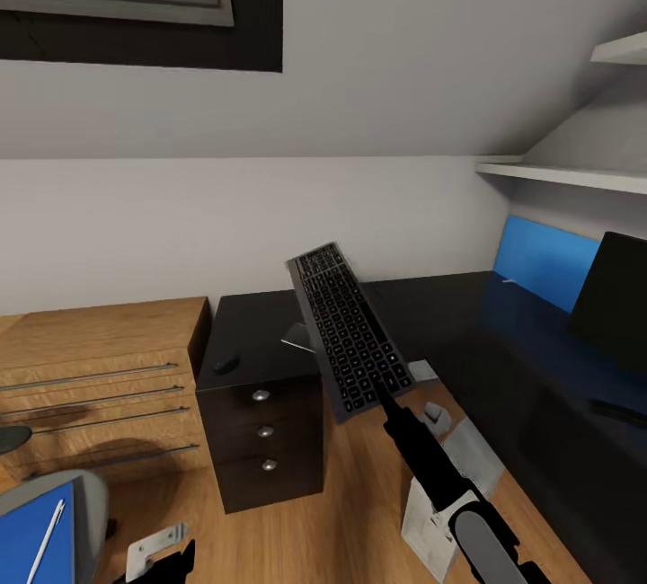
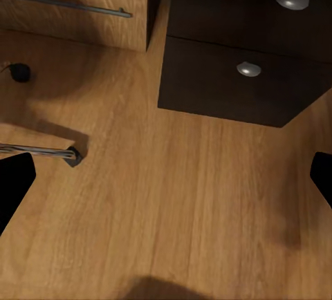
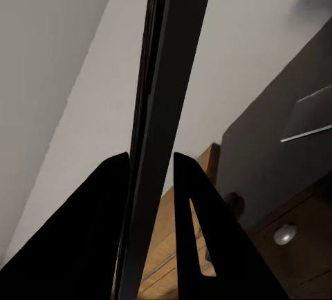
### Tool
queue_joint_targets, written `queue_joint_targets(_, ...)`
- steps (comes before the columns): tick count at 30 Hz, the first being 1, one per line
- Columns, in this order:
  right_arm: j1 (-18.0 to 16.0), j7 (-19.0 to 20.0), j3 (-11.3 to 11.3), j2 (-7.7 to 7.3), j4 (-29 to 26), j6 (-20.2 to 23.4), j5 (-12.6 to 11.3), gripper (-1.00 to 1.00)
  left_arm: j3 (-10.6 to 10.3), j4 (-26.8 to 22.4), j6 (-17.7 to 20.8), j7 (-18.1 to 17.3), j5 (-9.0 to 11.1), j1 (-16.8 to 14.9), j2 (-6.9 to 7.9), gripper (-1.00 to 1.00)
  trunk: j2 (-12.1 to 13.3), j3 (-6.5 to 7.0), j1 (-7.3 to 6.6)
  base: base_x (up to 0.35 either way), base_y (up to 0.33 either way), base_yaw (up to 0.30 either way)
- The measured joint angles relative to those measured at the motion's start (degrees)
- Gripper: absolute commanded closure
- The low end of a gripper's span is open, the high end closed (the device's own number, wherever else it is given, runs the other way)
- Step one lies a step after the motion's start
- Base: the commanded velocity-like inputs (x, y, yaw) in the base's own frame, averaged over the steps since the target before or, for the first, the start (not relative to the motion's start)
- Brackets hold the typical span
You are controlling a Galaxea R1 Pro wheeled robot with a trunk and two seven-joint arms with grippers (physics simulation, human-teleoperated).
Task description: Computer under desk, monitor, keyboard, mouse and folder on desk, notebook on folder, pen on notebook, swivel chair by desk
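My right gripper (image 1: 385, 393) is shut on the near edge of the keyboard (image 1: 349, 331), holding it tilted in the air over the left end of the black desk (image 1: 261, 319). In the right wrist view the keyboard (image 3: 160, 72) stands edge-on between the fingers (image 3: 197, 238). The mouse (image 1: 226, 363) and the grey notebook (image 1: 299, 337) lie on the desk. The monitor (image 1: 615, 301) stands at the far right. The blue folder (image 1: 31, 541) lies on the swivel chair (image 1: 85, 499) with the pen (image 1: 47, 537) on it. My left gripper (image 2: 166, 179) hangs open over the floor. The computer (image 1: 440, 512) sits on the floor under my right arm.
A light-wood dresser (image 1: 90, 368) stands left of the desk's drawers (image 1: 262, 431). A chair leg (image 2: 41, 151) and a caster (image 2: 19, 72) are near my left gripper. A blue panel (image 1: 544, 261) and wall shelves (image 1: 557, 175) are at the right.
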Motion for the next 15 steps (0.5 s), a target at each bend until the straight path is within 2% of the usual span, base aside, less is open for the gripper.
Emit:
queue_joint_targets(8,0.0,0.1,0.4,-0.05,-0.2,-0.1,-0.1,1.0,0.0,1.0,-0.2,0.0,0.0,0.0,-0.02,-1.0,0.0,0.0,0.0,0.001,0.019,-0.008)
queue_joint_targets(15,0.0,0.1,0.4,-0.09,-0.4,-0.2,-0.1,1.0,-0.2,2.7,-0.3,-0.1,0.0,0.0,-0.23,-1.0,0.0,0.0,-0.01,0.063,0.219,-0.214)
